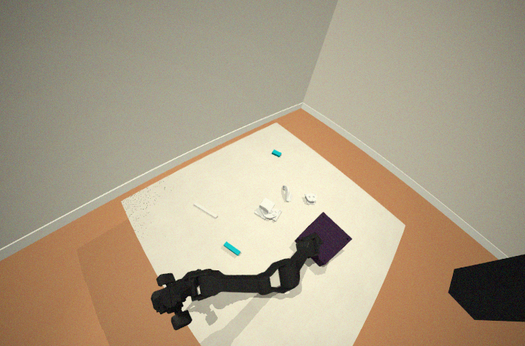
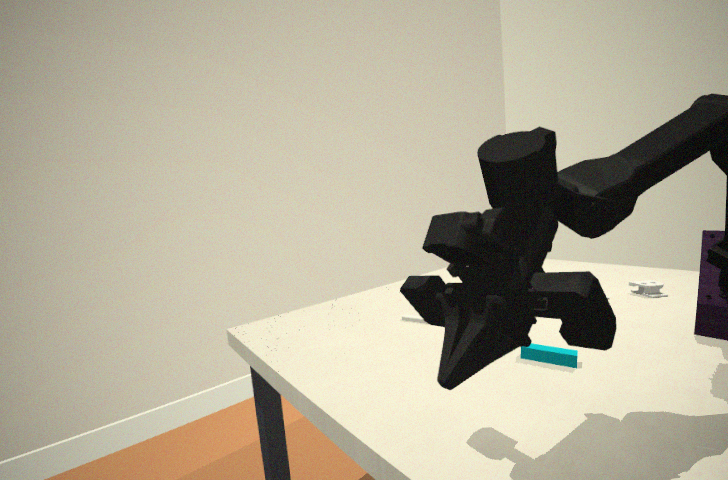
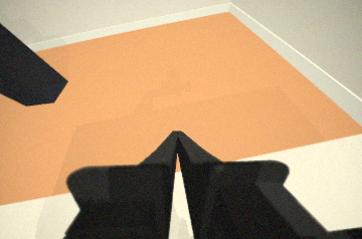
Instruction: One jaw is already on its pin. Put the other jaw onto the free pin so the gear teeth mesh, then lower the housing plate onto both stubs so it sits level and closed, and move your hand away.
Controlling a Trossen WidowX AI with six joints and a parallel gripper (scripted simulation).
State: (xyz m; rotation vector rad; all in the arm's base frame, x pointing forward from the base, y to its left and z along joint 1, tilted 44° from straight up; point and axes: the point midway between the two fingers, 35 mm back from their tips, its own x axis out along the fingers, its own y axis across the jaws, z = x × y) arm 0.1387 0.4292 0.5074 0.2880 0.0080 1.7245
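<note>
white assembly (image 1: 267,213) has a blocky jaw standing on its base.

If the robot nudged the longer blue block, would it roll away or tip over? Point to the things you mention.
The longer blue block (image 1: 231,248) (image 2: 548,356) would probably slide rather than roll, since its sides look flat. Tipping seems unlikely, as it lies on its long side. It looks stiff, judging by its straight edges.
</note>
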